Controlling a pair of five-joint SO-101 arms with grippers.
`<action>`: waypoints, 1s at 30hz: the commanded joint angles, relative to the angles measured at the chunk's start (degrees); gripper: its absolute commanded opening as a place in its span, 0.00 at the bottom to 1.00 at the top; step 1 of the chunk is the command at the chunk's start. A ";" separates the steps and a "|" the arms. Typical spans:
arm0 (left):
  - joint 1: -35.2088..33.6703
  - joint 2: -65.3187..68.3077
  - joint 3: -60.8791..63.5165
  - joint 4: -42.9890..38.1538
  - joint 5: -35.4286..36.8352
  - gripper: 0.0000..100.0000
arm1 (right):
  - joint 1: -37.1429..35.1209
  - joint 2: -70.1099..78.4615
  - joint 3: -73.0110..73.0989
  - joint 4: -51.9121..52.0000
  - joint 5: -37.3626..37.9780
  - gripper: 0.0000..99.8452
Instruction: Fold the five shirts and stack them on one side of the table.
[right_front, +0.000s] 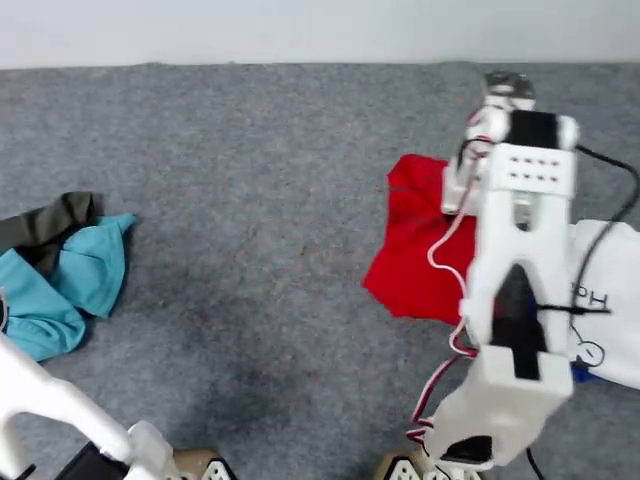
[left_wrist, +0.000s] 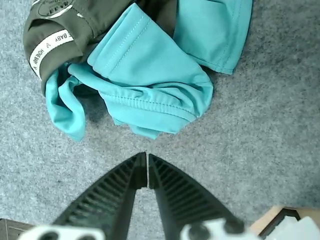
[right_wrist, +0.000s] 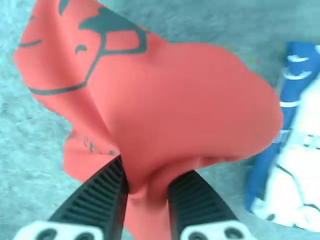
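Five shirts showed: one red shirt (right_front: 415, 260), one white shirt (right_front: 620, 270), one blue shirt under it, one teal shirt (right_front: 85, 270), one dark shirt (right_front: 40, 225). Two arms (right_front: 515, 300) stood at one table (right_front: 250, 180).

The table (right_front: 250, 200) is being covered by a grey, carpet-like fabric with a fine, flecked pile. Along its far edge, a plain pale wall (right_front: 300, 30) is being lit evenly. At the near edge, small tan patches (right_front: 195, 463) are being glimpsed, too small to identify.
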 joint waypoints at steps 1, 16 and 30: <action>0.18 -1.58 -0.40 -0.26 -0.26 0.02 | 3.03 -8.04 2.99 2.42 4.57 0.01; 0.18 -1.76 -0.48 -0.62 -0.26 0.02 | 19.82 -34.07 16.26 2.07 21.36 0.01; 0.09 -2.02 -0.48 0.62 -0.26 0.02 | 33.36 -34.68 16.70 -5.58 28.31 0.01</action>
